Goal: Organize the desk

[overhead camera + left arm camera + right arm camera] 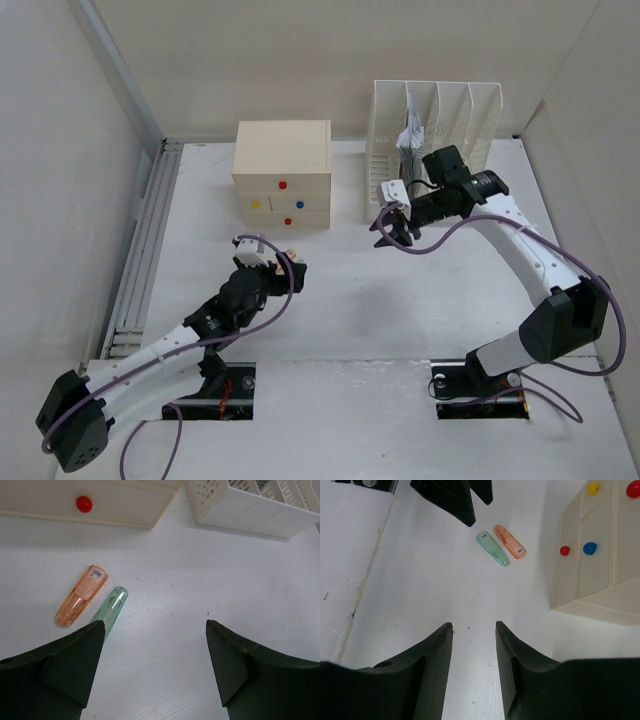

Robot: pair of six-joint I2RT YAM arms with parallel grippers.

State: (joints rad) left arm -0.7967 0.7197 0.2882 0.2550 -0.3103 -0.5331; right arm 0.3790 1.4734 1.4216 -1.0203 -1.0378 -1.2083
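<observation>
Surveying from the top view: the desk fills the frame, a white tabletop with two dark cutouts at its near edge and a grey rail along its 9 o'clock side.

A cream drawer box with red, yellow and blue knobs stands toward 12 o'clock. A white slotted file rack stands just beside it at 3 o'clock, with papers in one slot.

Left gripper: fingers spread wide, nothing between them, positioned above the bare tabletop at roughly 6 o'clock from the drawer box.

An orange pen-like tube and a green one lie flat, side by side and nearly parallel, at 10 o'clock from this gripper's gap. The green tube's near end meets the edge of one finger in the wrist view; contact cannot be confirmed.

Right gripper: fingers parted by a narrower gap, holding nothing, over the tabletop in front of the rack. Both tubes lie at its 12 o'clock and the drawer box at its 2 o'clock.
</observation>
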